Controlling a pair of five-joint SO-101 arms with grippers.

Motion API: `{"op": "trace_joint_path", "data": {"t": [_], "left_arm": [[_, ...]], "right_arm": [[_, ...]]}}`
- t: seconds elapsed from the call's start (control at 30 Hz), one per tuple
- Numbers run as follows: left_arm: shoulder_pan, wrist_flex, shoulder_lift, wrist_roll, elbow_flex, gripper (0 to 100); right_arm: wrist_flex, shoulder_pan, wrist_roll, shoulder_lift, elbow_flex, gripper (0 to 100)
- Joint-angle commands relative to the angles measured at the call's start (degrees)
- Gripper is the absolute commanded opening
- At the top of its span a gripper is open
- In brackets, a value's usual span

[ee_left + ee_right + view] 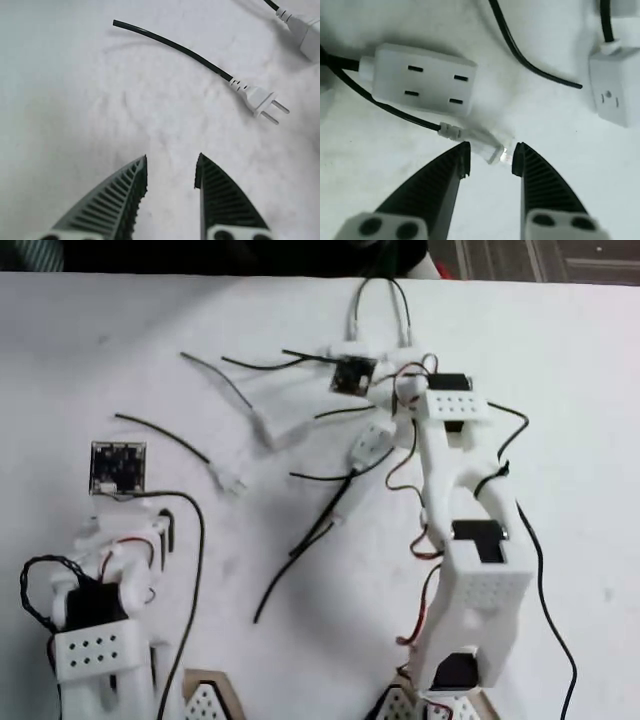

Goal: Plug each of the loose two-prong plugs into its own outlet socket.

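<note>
Lying flat toward the far edge of the tabletop (560, 330), right of its middle: white two-prong plug (475, 144), between the parted fingers of the right gripper (491, 150), not clamped. Just beside it, a double outlet socket (422, 80); farther off, a square socket (614, 90). Left of the middle, second plug (257, 98), prongs bare, ahead of the left gripper (172, 157), spread wide and holding nothing.
</note>
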Motion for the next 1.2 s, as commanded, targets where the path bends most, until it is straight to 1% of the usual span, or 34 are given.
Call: {"op": "trace_joint_path", "data": {"t": [0.0,0.13,0.3,0.4,0.73,0.9,0.97,1.07,1.17], "left_arm": [[0.57,-1.23,-0.75,-0.7,-0.26,17],[0.57,-1.23,-0.75,-0.7,-0.26,17],[0.57,-1.23,-0.75,-0.7,-0.26,17],[0.57,-2.02,-0.75,-0.7,-0.18,17],[0.57,-2.02,-0.75,-0.7,-0.18,17],[0.48,-2.02,-0.75,-0.7,-0.18,17],[0.48,-2.02,-0.75,-0.7,-0.18,17],[0.57,-2.02,-0.75,-0.7,-0.18,17],[0.57,-1.93,-0.75,-0.7,-0.18,17]], "right_arm": [[1.54,0.84,4.22,0.04,-3.43,14.8],[4.97,0.75,8.26,-0.13,-3.78,14.8],[9.01,1.36,9.41,-3.21,-6.07,14.8],[12.0,1.19,13.01,-2.86,-6.15,14.6],[6.73,-1.54,13.45,3.12,-6.51,14.5],[2.15,-1.27,13.45,6.29,-6.51,14.3],[2.15,-1.1,13.45,7.16,-6.51,11.2],[2.15,-0.84,13.54,7.78,-6.51,1.3],[2.33,-0.04,13.27,6.73,-6.51,1.8]]}}
